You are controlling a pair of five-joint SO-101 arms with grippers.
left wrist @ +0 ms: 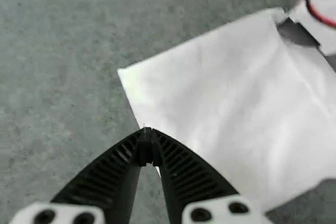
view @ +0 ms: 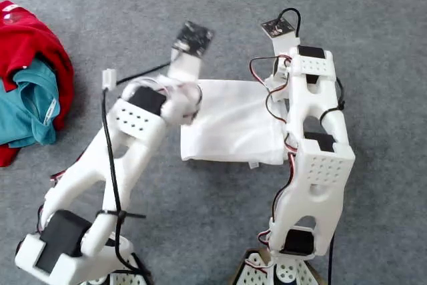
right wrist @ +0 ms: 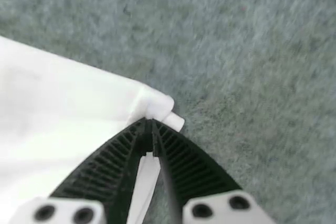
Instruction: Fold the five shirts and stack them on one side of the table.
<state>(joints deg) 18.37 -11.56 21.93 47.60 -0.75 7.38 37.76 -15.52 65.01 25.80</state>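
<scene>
White shirt (view: 230, 125) flat at table (view: 373, 45) centre; far right corner clamped
left gripper (left wrist: 146, 136) closed but empty above the table; right gripper (right wrist: 148, 128) closed on 1 o'clock corner

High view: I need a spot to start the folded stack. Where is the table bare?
Widest bare patch: the table right of the right arm. Also free: the far strip beyond the white shirt, and the gap between the red and teal shirts and the left arm. Crowded: the middle, where both arms flank the white shirt.
</scene>
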